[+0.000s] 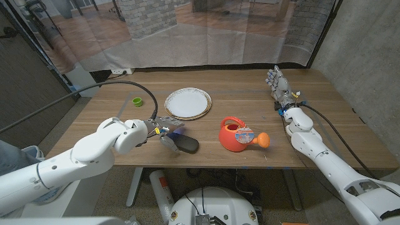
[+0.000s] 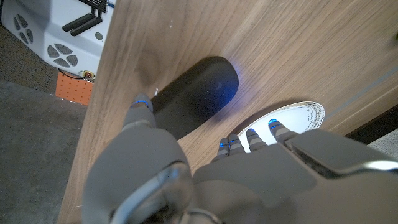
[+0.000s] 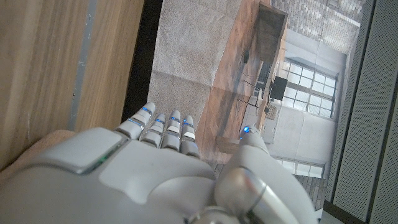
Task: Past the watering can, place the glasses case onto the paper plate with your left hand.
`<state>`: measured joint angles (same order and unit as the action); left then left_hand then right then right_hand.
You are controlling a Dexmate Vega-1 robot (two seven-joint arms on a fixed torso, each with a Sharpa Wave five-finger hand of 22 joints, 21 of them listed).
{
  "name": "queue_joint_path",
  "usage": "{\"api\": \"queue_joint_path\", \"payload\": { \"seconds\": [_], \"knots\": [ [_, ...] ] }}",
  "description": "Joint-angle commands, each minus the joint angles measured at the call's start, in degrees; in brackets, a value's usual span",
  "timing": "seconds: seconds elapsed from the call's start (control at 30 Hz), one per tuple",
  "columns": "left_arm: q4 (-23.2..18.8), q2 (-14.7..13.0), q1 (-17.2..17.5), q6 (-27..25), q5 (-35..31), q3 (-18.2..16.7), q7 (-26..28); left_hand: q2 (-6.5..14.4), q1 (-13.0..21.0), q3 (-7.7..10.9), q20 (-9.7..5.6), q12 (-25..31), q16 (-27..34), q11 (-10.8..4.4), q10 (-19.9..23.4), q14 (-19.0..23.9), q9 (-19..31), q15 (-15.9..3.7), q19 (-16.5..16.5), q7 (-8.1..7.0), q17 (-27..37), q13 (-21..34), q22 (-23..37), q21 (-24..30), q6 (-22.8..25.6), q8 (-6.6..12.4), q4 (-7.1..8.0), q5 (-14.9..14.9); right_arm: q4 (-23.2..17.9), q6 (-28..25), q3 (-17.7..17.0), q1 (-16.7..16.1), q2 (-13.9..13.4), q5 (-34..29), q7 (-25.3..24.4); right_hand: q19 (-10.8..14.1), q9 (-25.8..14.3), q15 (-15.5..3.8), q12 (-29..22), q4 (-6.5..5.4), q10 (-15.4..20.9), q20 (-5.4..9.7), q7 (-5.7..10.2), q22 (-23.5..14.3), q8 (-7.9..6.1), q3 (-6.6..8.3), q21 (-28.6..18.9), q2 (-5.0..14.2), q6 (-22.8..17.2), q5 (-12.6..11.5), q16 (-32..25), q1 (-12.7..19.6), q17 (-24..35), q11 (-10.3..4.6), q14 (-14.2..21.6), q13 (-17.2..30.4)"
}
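The dark glasses case [image 1: 185,145] lies near the table's front edge, left of the red watering can [image 1: 235,135]. My left hand [image 1: 164,130] hovers over the left end of the case with its fingers apart. In the left wrist view the thumb [image 2: 140,104] sits at the case's [image 2: 193,96] near side, and the other fingertips [image 2: 249,135] reach past its far side; nothing is gripped. The white paper plate [image 1: 187,103] sits behind the case, and its rim [image 2: 305,114] shows beyond the fingers. My right hand [image 1: 279,84] stands at the far right of the table with its fingers straight and holds nothing.
A small green cap [image 1: 137,100] lies left of the plate. The watering can's orange spout [image 1: 263,139] points right, toward my right arm. A black cable [image 1: 125,83] runs over the table's back left corner. A curtain hangs behind the table.
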<state>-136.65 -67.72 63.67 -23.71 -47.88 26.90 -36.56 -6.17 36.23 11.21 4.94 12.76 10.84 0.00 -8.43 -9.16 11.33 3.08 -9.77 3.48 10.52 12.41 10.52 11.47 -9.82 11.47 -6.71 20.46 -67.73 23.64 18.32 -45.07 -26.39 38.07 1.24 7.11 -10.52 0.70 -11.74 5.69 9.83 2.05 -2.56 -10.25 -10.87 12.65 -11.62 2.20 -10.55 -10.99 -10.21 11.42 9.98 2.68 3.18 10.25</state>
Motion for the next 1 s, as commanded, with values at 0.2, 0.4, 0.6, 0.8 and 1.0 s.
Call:
{"api": "queue_joint_path", "payload": {
  "seconds": [0.2, 0.4, 0.6, 0.8, 1.0],
  "knots": [
    [-0.6, 1.0, 0.6, -2.0, -3.9, 1.7, -0.3, 0.4, 0.6, -0.22, 0.39, 0.5, 0.4, -0.17, 0.4, 0.1, 0.1, -0.14, -1.1, 0.18, 0.2, 0.3, 0.2, 0.2, -2.4, 0.6, 0.25, 0.1, 0.9, 1.1, -0.3, -0.7, 0.3, 0.5, 0.4, 0.4, -0.3, -0.02, -0.3, 0.12, 0.5, 0.58, 0.01, -0.1, -0.31, -0.14, 0.1, 0.44, -0.5, -0.1, -0.3, 0.4, 0.4, -0.01, 0.3, 0.3],
    [-0.2, 2.1, 1.2, -2.4, -4.1, 2.1, 0.4, 0.5, 0.6, -0.26, 0.4, 0.5, 0.4, -0.23, 0.4, 0.2, 0.1, -0.18, -1.1, 0.13, 0.2, 0.3, 0.2, 0.2, -2.4, 0.59, 0.29, 0.1, 0.8, 1.2, -0.4, -1.1, 0.0, 0.4, 0.6, 0.4, -0.3, -0.05, -0.3, 0.13, 0.5, 0.57, 0.01, -0.1, -0.3, -0.17, 0.1, 0.42, -0.4, -0.1, -0.3, 0.3, 0.4, 0.0, 0.3, 0.3],
    [0.5, 3.5, 0.9, -2.4, -4.8, 3.1, 0.6, 0.6, 0.7, -0.28, 0.44, 0.5, 0.4, -0.21, 0.4, 0.3, 0.1, -0.17, -1.1, 0.15, 0.2, 0.3, 0.2, 0.2, -2.2, 0.64, 0.32, 0.1, 1.0, 1.6, -0.4, -1.2, -0.1, 0.4, 0.7, 0.5, -0.3, -0.07, -0.3, 0.13, 0.4, 0.58, 0.01, -0.2, -0.3, -0.19, 0.1, 0.43, -0.5, -0.1, -0.3, 0.3, 0.4, -0.06, 0.3, 0.3],
    [1.2, 4.6, 0.5, -1.9, -5.7, 4.2, 0.4, 0.8, 0.8, -0.29, 0.47, 0.6, 0.4, -0.15, 0.6, 0.4, 0.1, -0.29, -1.1, 0.07, 0.2, 0.3, 0.2, 0.3, -1.9, 0.72, 0.35, 0.1, 1.9, 2.1, -0.5, -1.2, 0.2, 0.7, 1.2, 0.5, -0.3, -0.07, -0.3, 0.14, 0.5, 0.57, 0.02, -0.2, -0.3, -0.2, 0.1, 0.44, -0.5, -0.1, -0.3, 0.3, 0.4, 0.0, 0.3, 0.3],
    [1.3, 5.1, 0.8, -1.9, -6.0, 4.2, 1.3, 0.9, 0.9, -0.29, 0.49, 0.7, 0.5, -0.27, 0.7, 0.5, 0.1, -0.29, -1.0, 0.02, 0.3, 0.3, 0.2, 0.3, -1.6, 0.81, 0.38, 0.1, 2.0, 2.1, -0.6, -1.4, 0.3, 0.9, 1.3, 0.5, -0.3, -0.05, -0.3, 0.14, 0.5, 0.58, 0.01, -0.2, -0.32, -0.23, 0.2, 0.44, -0.5, -0.1, -0.3, 0.3, 0.4, 0.05, 0.3, 0.3]
  ]
}}
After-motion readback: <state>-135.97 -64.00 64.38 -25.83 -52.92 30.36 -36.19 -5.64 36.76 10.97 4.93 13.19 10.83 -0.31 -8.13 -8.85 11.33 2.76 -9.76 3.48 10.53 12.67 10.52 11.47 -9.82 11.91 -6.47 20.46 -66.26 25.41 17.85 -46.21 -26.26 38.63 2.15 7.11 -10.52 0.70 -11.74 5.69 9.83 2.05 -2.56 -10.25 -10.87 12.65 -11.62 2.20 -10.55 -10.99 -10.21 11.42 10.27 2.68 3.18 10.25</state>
